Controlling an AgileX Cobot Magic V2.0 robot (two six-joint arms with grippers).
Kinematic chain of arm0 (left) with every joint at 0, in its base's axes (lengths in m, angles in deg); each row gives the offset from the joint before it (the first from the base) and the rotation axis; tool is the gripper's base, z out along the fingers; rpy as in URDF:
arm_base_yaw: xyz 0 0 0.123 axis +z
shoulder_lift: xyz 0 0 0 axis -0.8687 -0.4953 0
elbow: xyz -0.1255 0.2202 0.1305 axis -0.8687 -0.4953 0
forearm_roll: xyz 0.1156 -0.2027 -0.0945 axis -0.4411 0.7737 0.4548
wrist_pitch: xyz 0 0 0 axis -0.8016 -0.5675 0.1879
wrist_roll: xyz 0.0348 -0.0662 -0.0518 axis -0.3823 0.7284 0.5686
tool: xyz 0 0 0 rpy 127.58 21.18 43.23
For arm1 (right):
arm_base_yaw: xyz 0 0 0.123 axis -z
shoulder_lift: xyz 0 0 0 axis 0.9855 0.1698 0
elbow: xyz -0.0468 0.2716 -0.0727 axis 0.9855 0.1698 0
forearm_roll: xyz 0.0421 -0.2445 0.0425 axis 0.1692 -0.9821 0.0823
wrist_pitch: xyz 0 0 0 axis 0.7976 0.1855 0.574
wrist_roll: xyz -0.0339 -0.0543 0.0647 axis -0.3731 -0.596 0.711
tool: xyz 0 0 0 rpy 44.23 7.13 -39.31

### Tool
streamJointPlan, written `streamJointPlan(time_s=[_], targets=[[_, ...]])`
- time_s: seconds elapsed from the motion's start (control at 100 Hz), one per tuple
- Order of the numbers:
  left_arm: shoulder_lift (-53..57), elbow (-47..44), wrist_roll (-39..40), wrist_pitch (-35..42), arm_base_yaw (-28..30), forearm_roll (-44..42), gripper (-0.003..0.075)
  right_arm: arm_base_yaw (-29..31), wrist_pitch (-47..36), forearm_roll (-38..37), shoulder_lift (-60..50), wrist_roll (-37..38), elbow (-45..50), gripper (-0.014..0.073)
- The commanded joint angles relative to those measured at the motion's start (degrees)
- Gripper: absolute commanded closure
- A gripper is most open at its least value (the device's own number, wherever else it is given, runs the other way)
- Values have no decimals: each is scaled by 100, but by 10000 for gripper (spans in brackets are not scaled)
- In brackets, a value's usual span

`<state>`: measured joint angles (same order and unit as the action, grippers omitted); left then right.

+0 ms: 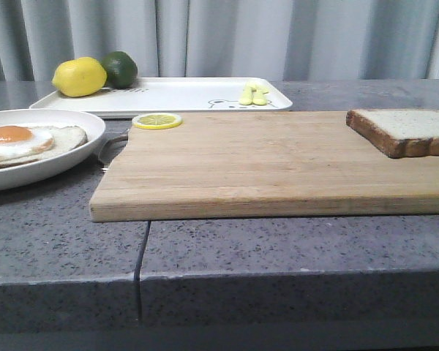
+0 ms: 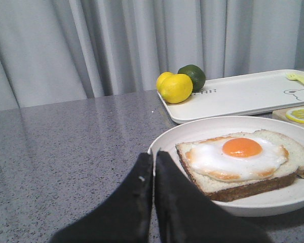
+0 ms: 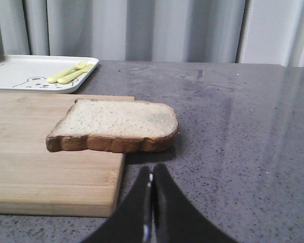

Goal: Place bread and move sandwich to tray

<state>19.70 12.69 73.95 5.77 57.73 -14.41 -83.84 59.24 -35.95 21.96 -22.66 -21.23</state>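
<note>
At right in the front view, a pale brown-crusted bread slice (image 1: 406, 131) lies on the wooden cutting board (image 1: 263, 164); the egg-topped sandwich on its round white plate (image 1: 22, 142) sits left, the white rectangular tray (image 1: 175, 95) behind. Left wrist view — left gripper (image 2: 153, 157) closed, empty, in front of the plate rim. Right wrist view — right gripper (image 3: 151, 172) closed, empty, near the bread.

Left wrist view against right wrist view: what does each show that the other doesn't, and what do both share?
Only the left wrist view shows the plate holding the bread-and-egg sandwich, the lemon on the tray's corner, the lemon slice, and the shut left gripper.

Only the right wrist view shows the loose bread, overhanging the cutting board's edge, and the shut right gripper.

Both show the tray with its bear drawing and yellow utensils, the grey counter and curtain.
</note>
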Motion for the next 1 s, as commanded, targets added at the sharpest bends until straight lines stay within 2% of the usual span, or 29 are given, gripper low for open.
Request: streamJointPlan(time_s=[0.0, 0.7, 0.99], targets=[[179, -95, 28, 421, 11, 24, 740, 21, -474, -57, -85, -17, 8, 664], [179, -95, 28, 431, 11, 35, 740, 21, -474, -57, -85, -17, 8, 664], [179, -95, 28, 439, 11, 430, 740, 21, -725, -57, -85, -17, 8, 664]])
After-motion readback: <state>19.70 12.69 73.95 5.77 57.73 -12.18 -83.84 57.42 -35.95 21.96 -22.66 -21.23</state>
